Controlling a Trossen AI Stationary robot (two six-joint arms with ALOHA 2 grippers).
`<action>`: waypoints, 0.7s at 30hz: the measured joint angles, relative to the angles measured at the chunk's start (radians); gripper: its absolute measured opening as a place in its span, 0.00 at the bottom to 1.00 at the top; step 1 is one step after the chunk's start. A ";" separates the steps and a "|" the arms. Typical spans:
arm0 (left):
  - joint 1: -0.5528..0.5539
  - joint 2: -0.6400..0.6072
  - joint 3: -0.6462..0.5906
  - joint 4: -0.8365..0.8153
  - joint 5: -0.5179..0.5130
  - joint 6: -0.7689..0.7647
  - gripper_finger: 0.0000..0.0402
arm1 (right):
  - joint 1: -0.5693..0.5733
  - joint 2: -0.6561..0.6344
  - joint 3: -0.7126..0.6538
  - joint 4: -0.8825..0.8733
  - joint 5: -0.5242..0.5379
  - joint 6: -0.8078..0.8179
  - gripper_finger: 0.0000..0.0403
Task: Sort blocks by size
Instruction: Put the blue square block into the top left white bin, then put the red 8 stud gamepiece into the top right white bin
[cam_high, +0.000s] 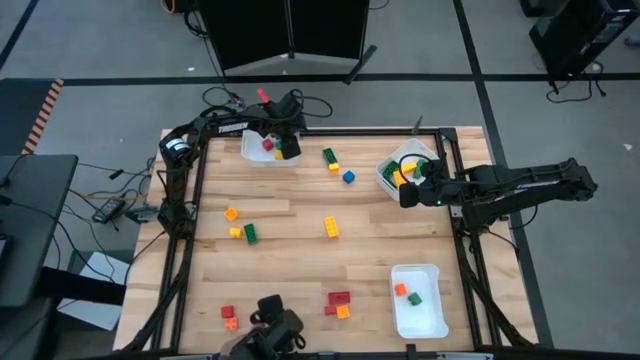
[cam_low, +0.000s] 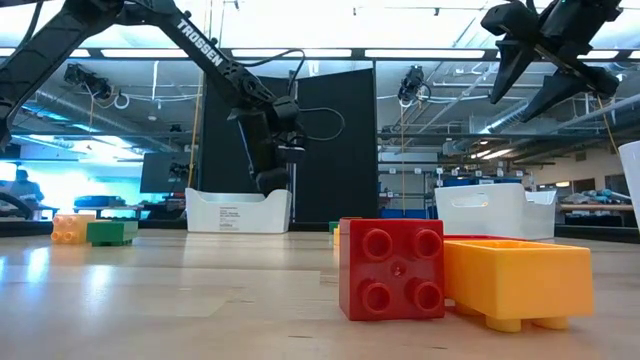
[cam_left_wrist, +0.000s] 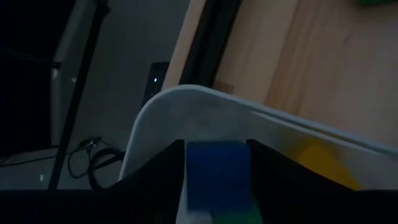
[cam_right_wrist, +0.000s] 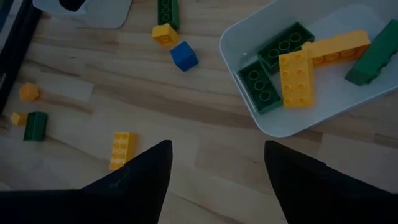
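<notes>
My left gripper (cam_high: 287, 145) hangs over the far-left white bin (cam_high: 252, 152), shut on a small blue block (cam_left_wrist: 214, 171). A red and a yellow block (cam_left_wrist: 323, 158) lie in that bin. My right gripper (cam_right_wrist: 216, 168) hovers open above the table beside the far-right bin (cam_right_wrist: 249, 118), with nothing between its fingers; green and yellow bricks (cam_right_wrist: 295, 78) lie in that bin. Loose blocks rest flat on the table: a blue cube (cam_high: 348, 177), a yellow brick (cam_high: 331, 227), a green one (cam_high: 250, 233). My left gripper pinches the blue block by two opposite sides (cam_left_wrist: 193, 171) between its two fingers (cam_left_wrist: 165, 171). The fingers slant down from above, over the bin's rim (cam_left_wrist: 205, 99). The block is down at the bin's mouth; its lower part is blurred and cut off by the picture's edge.
A third white bin (cam_high: 420, 318) at the near right holds an orange and a green block. Red and orange blocks (cam_high: 339, 300) lie near the front edge, others (cam_high: 228, 317) at the near left. A black frame (cam_high: 195, 215) runs round the table.
</notes>
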 joint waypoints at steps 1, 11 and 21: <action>0.000 0.000 0.000 0.000 0.001 0.000 0.47 | 0.000 0.000 0.000 0.000 0.000 0.000 0.66; 0.000 0.000 0.000 0.001 0.000 -0.009 0.58 | 0.000 0.000 0.000 0.000 0.000 0.000 0.66; 0.000 -0.003 0.132 -0.217 -0.011 -0.134 0.58 | 0.000 0.000 0.000 0.000 0.000 -0.005 0.66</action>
